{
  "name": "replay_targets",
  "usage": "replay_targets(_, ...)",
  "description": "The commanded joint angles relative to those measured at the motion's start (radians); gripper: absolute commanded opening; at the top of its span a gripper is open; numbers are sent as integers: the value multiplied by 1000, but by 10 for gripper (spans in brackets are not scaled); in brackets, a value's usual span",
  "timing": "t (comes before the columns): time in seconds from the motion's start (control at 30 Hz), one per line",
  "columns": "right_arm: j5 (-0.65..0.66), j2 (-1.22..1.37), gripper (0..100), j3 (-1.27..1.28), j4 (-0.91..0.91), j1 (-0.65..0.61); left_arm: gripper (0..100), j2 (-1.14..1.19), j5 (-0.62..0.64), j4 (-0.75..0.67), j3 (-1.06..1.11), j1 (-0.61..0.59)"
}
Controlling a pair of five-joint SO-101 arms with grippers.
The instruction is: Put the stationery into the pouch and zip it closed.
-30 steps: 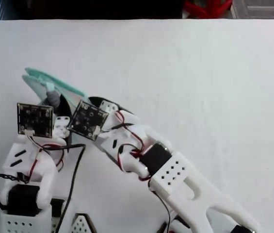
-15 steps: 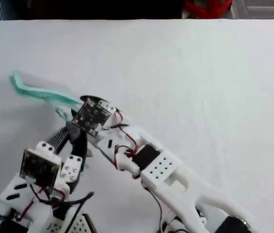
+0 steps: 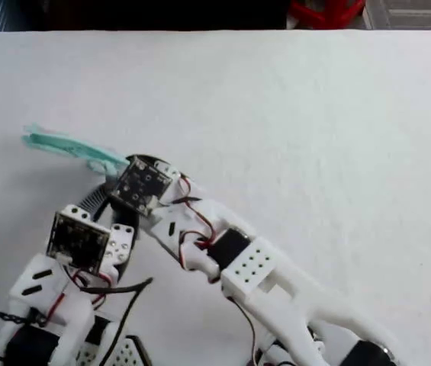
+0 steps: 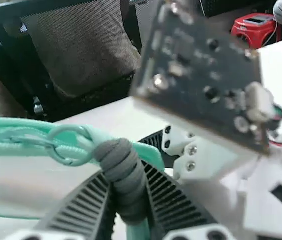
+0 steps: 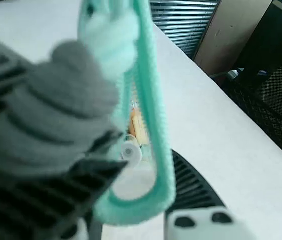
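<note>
The mint pouch (image 3: 62, 145) is found at the left side of the white table (image 3: 314, 114), just ahead of both arms. It is seen edge-on from above, so its zip edge is taken to face upward. Its long axis is laid almost across the table with a slight tilt. The far end is pointed out to the left and a little away from the arms, while the near end is tucked against the right gripper (image 3: 122, 169). Whether that gripper is clamped on the pouch cannot be told, since it is masked by the wrist camera board (image 3: 143, 187) and by the pouch itself. It is judged to be placed there so that the end is braced against the pull on the zip. The left gripper (image 4: 126, 176) is closed tight on the grey knotted cord pull (image 4: 118, 155), which is tied through the ring (image 4: 67, 146) on the zip. This grip is presumably chosen because the cord offers more to hold than the small ring. Through the pouch's clear side, stationery (image 5: 135, 125) can be made out inside, so packing is judged done and only the zipping is left to be finished or confirmed.
</note>
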Motion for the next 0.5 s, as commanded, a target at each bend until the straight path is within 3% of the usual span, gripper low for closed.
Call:
replay_targets(0.0, -3, -168, 22, -64, 21, -50, 24, 19, -12, -15, 5, -4)
replay_targets(0.13, -2, -189, 21, -144, 90, -59, 24, 19, -15, 40, -2, 85)
replay_targets(0.33, -2, -94, 21, -267, 160, -61, 24, 18, -155, 150, -11, 288)
replay_targets(0.47, -9, -38, 21, -302, 154, -71, 24, 18, -167, 221, -74, 341)
